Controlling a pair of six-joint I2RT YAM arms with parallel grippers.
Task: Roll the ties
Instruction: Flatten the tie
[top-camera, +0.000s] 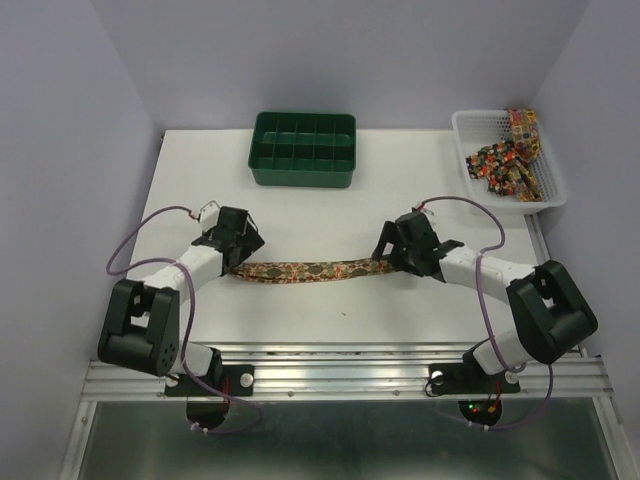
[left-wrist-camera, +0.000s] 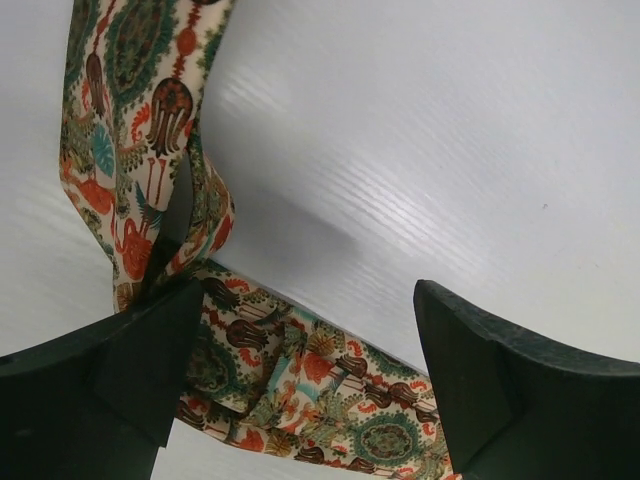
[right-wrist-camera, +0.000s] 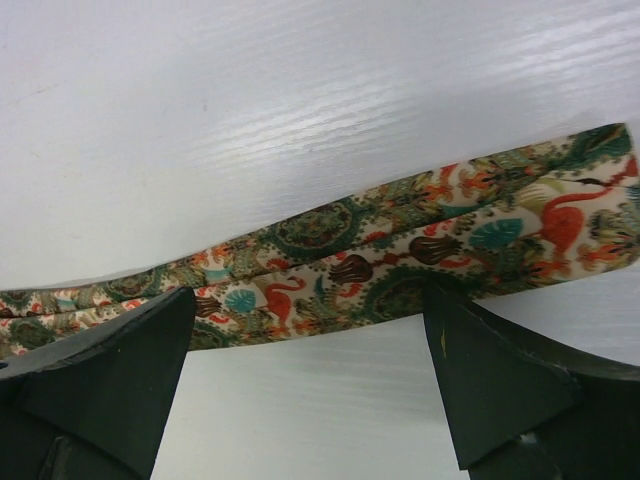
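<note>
**Both jaws open over a tie stretched across the table**

One tie (top-camera: 305, 270) lay flat across the middle of the table (top-camera: 330, 215), running left to right roughly parallel to the near edge. The left jaws stood wide apart over its left end and the right jaws wide apart over its right end. Neither clamped anything.

In the left wrist view the tie (left-wrist-camera: 150, 150) bent sharply and doubled over itself, with some cloth passing under one jaw. In the right wrist view the tie (right-wrist-camera: 400, 250) ran straight across between the jaws, flat on the table, showing a lengthwise fold.

More ties (top-camera: 505, 155) were heaped in the white mesh basket (top-camera: 541, 204) at the far right corner. The green compartment tray (top-camera: 302, 175) sat at the middle of the far edge, well apart from the laid-out tie.

The cloth looked thin, limp and light, and probably slick on the smooth table. It would likely slide and bunch rather than keep a shape. A pinch across the full width at one end seemed the best hold for starting a roll. The other jaws could press the tie further along so it was not dragged.
</note>
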